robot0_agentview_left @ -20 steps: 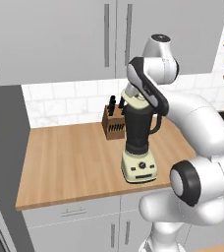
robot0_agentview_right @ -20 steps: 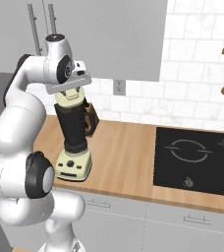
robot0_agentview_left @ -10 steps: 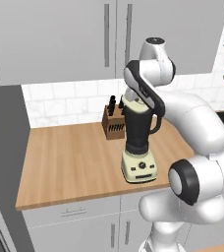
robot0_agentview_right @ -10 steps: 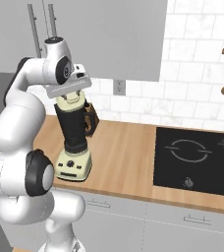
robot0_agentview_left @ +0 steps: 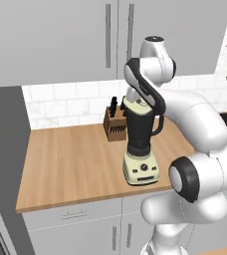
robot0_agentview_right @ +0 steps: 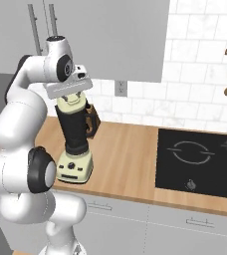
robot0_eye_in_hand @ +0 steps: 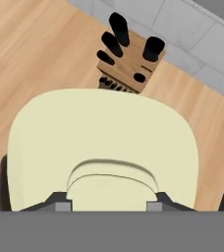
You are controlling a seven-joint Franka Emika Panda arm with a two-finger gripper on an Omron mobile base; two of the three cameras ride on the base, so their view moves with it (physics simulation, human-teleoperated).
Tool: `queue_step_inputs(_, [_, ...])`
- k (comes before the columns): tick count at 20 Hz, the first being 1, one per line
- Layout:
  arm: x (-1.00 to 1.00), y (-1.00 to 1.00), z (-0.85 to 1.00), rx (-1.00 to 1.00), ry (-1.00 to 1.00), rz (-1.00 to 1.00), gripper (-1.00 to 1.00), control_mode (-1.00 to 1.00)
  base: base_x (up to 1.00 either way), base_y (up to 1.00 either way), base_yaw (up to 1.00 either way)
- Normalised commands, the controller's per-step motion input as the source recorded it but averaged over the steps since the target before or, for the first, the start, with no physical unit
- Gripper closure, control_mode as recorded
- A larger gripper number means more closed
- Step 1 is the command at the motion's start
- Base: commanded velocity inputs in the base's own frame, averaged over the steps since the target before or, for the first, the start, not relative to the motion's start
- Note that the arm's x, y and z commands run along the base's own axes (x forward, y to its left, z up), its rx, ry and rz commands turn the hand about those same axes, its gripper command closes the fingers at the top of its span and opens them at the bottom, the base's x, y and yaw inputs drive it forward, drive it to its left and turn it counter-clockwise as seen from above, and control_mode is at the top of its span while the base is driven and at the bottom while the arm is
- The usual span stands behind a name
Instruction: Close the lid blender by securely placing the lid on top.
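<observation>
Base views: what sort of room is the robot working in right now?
A rendered home kitchen, by the look of it: a wooden counter carrying the blender and a knife block, a black cooktop alongside, and grey cabinets above white tile.

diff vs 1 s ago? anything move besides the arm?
The end effector has come down slightly, bringing the lid lower onto the top of the blender. In the hand view its tips flank the lid's knob; nothing visibly let go. The blender, the knife block behind it and the counter stayed put, and the base views did not shift.
</observation>
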Motion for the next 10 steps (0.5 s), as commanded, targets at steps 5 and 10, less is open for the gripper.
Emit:
queue_step_inputs(5, [0.02, 0.0, -0.21, -0.01, 0.1, 0.0, 1.0, -1.0, 0.0, 0.0, 0.0])
queue_step_inputs(10, [0.0, 0.0, -0.13, 0.0, 0.02, 0.01, 1.0, -1.0, 0.0, 0.0, 0.0])
